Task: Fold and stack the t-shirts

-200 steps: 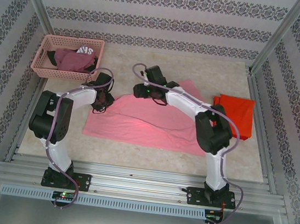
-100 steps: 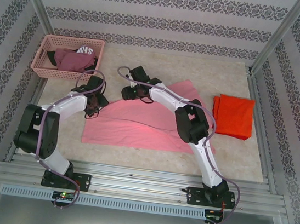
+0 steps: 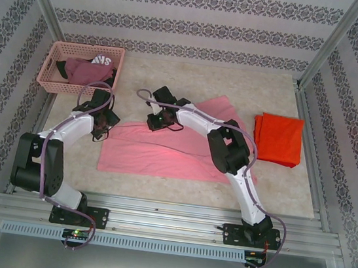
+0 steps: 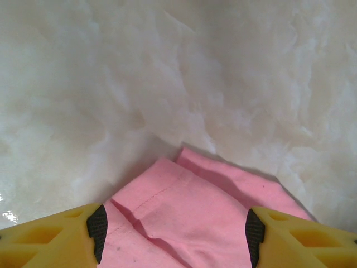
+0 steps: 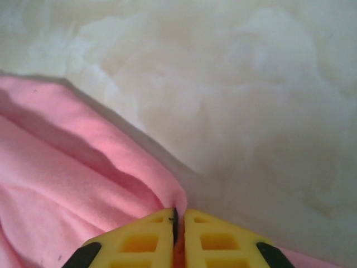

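while the right gripper (image 5: 178, 220) pinched the salmon-pink tee (image 3: 163, 155), the left gripper (image 4: 173, 226) gaped empty above that tee's far-left corner.

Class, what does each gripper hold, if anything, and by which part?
Right gripper pinches the pink t-shirt at its raised edge; left gripper stands open over a corner, holding nothing.

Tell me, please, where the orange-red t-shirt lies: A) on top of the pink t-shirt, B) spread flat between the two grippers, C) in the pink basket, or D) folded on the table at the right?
D: the orange-red t-shirt lies folded on the table at the right, far from the basket at the back left.
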Motion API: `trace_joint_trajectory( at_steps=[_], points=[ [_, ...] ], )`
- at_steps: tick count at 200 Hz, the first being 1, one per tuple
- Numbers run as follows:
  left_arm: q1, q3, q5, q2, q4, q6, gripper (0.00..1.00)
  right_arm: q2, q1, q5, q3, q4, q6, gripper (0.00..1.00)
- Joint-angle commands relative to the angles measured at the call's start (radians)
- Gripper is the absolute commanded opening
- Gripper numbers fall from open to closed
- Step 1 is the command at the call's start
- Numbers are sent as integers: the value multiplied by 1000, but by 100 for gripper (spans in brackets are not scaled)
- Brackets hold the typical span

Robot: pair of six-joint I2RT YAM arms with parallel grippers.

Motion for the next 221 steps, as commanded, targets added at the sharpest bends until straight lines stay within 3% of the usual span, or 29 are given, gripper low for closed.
trace_joint_trajectory(
  at_steps=[1, 54, 87, 114, 175, 198, 221],
  points=[
    [11, 5, 11, -18, -20, 28, 68, -79, 12, -42, -62, 21, -11, 10],
    [-39, 164, 87, 131, -61, 121, 64, -121, 23, -34, -145, 61, -6, 15],
    [-62, 198, 171, 197, -64, 37, 59, -123, 24, -12, -151, 69, -4, 19],
    [-103, 247, 174, 243, -63, 16, 56, -118, 25, -22, -149, 76, -7, 19],
    [-125, 283, 193, 342, -78, 6, 37, -127, 23, -15, -186, 100, -10, 20],
    [-132, 268, 189, 331, -93, 9, 37, -129, 21, -15, -194, 102, -9, 21],
    [-137, 228, 190, 302, -88, 2, 48, -131, 18, -18, -191, 107, -9, 21]
  ],
)
